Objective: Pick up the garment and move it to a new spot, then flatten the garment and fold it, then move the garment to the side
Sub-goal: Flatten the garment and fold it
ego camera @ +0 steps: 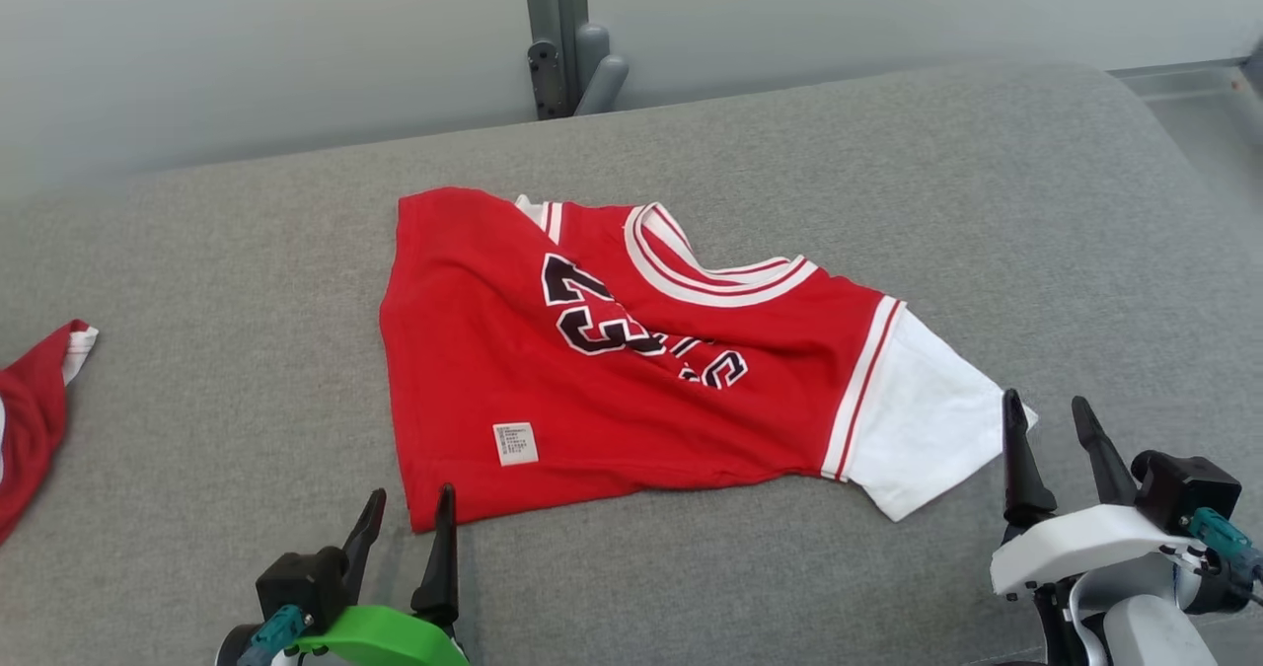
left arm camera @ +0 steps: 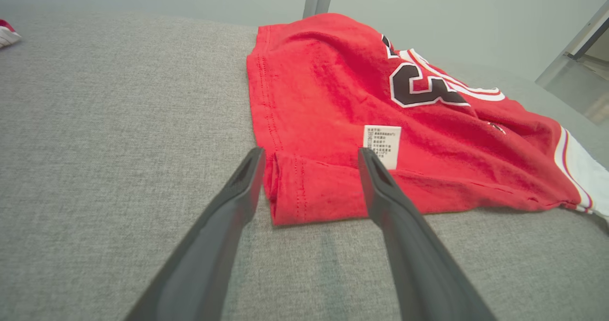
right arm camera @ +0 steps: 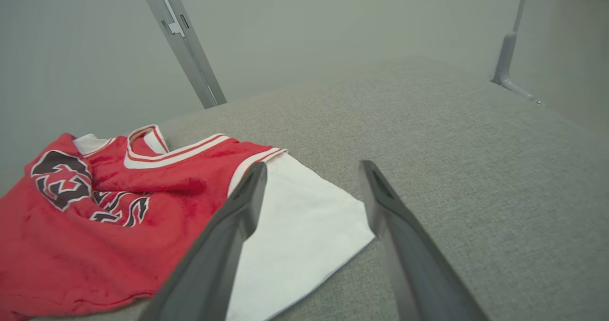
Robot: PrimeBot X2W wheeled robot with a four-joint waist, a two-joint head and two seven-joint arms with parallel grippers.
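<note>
On cushion point(ego camera: 888, 173), centre: garment point(ego camera: 631, 380). Well apart from it, at far left edge: second garment point(ego camera: 35, 400). Behind cushion: post point(ego camera: 562, 35). Before garment's near left corner: left gripper point(ego camera: 413, 493); just beside its right sleeve: right gripper point(ego camera: 1044, 400).

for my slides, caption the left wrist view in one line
Open left gripper poised at the hem corner of a red jersey lying on a grey cushion.
</note>
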